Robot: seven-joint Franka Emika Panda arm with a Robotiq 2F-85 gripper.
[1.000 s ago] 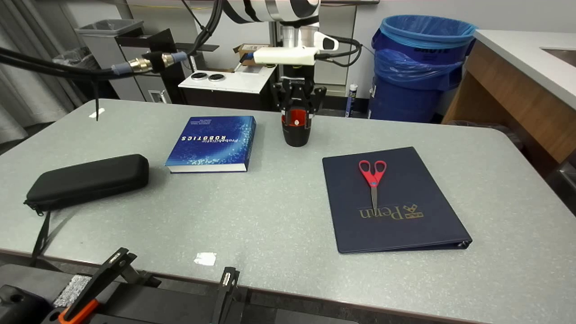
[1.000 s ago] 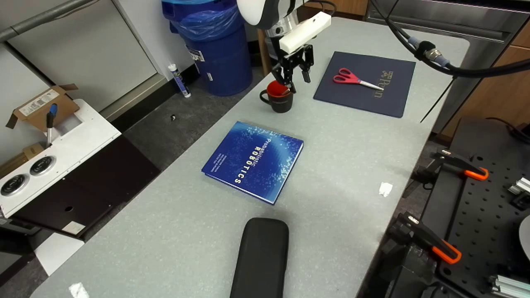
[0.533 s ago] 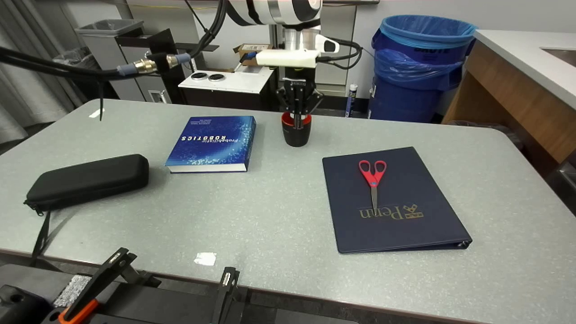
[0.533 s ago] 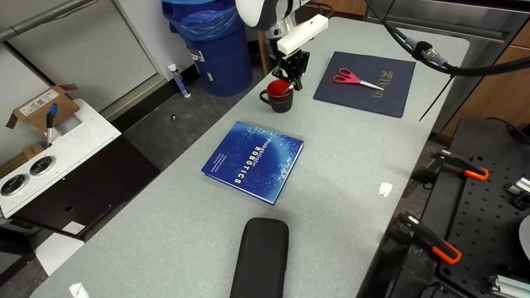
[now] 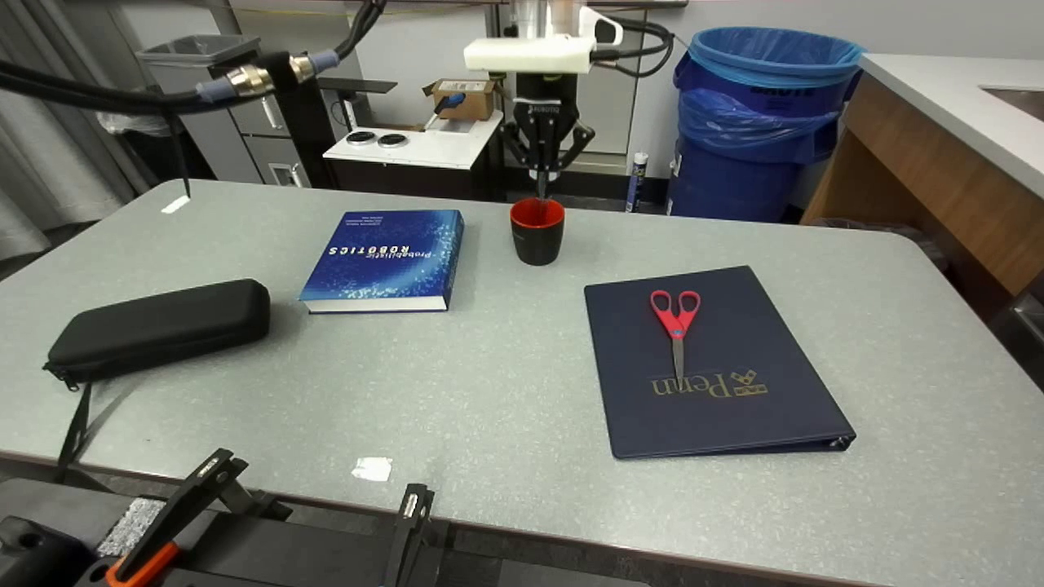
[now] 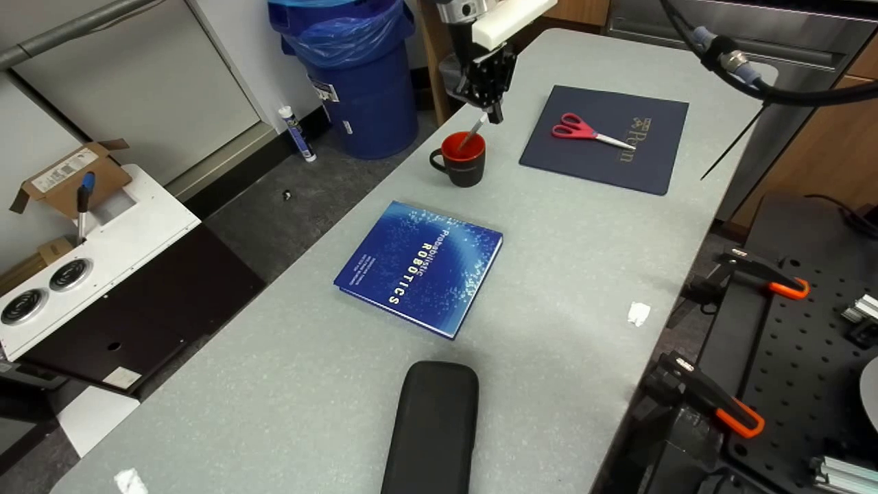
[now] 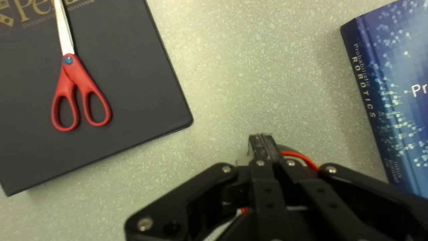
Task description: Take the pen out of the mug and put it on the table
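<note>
The mug (image 5: pixel 538 246), black outside and red inside, stands upright near the table's far edge, its handle showing in an exterior view (image 6: pixel 439 161). Above it, my gripper (image 6: pixel 495 114) is shut on the pen (image 6: pixel 473 132), a thin stick with a pale upper part. The pen leans up out of the mug; its lower end is still inside the rim. In the wrist view the fingertips (image 7: pixel 255 142) meet, partly covering the mug's red rim (image 7: pixel 302 158); I cannot make out the pen there. The light grey table (image 5: pixel 489 367) lies below.
A blue book (image 5: pixel 383 257) lies beside the mug. On its other side, a dark Penn binder (image 5: pixel 734 326) carries red-handled scissors (image 5: pixel 675 326). A black case (image 5: pixel 163 326) lies farther along the table. Clamps (image 6: pixel 734 405) line one edge.
The open jaws came together by the mug's rim. Since then the gripper has risen, and the pen has come up with it, more of it showing above the mug. The mug has stayed put.
</note>
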